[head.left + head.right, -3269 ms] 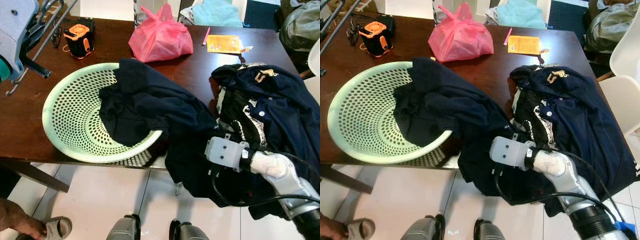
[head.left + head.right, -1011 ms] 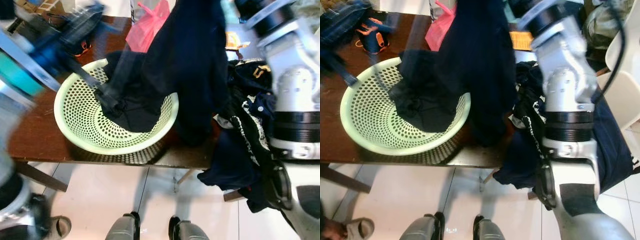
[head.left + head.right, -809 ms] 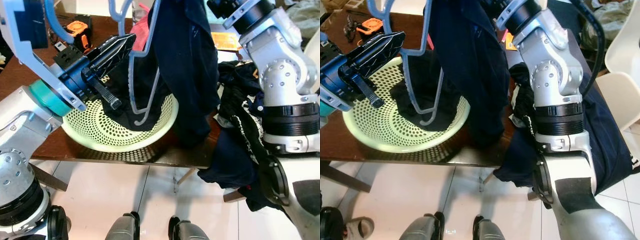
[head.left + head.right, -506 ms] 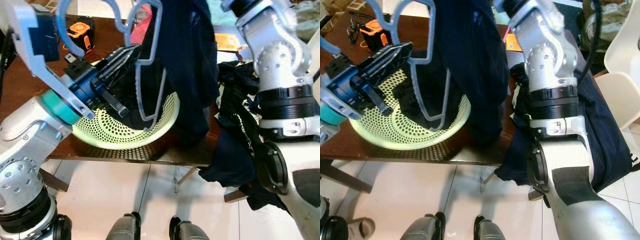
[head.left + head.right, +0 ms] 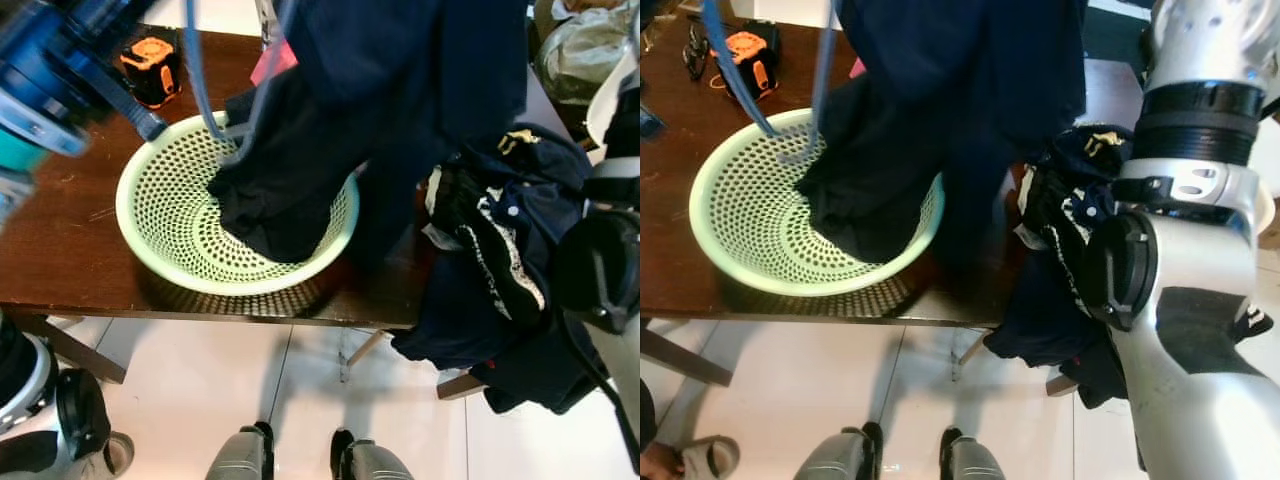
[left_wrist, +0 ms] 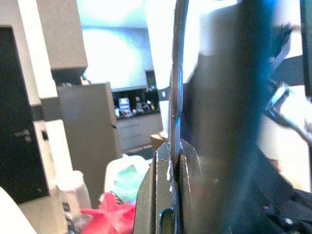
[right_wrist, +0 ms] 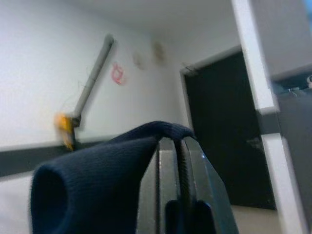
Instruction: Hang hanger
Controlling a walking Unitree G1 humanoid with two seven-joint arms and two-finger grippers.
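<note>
1. Now the dark garment (image 5: 400, 90) hangs in the air, as it did half a second ago. It covers the top middle of the left eye view, and its low end drops into the green basket (image 5: 160, 240).
2. Up at the top left of that view, the blue hanger (image 5: 192, 70) shows as thin bars running down to the basket rim. Before, its whole loop could be seen beside the cloth. Now most of it is out of frame or tucked behind the cloth.
3. Seen in the left wrist view, the left gripper (image 6: 173, 161) has its fingers pressed tight on a thin bar of the hanger.
4. Seen in the right wrist view, the right gripper (image 7: 176, 161) is pinching a fold of the dark garment, with the cloth bunched over the finger tips.
5. Both arms have gone up, so the robot looks to be pulling the cloth and hanger together in the air. Whether the hanger is inside the garment yet cannot be seen.
6. Over on the right of the brown table (image 5: 60, 270) lies a pile of dark clothes (image 5: 500, 250). An orange and black device (image 5: 152, 65) sits at the upper left.
</note>
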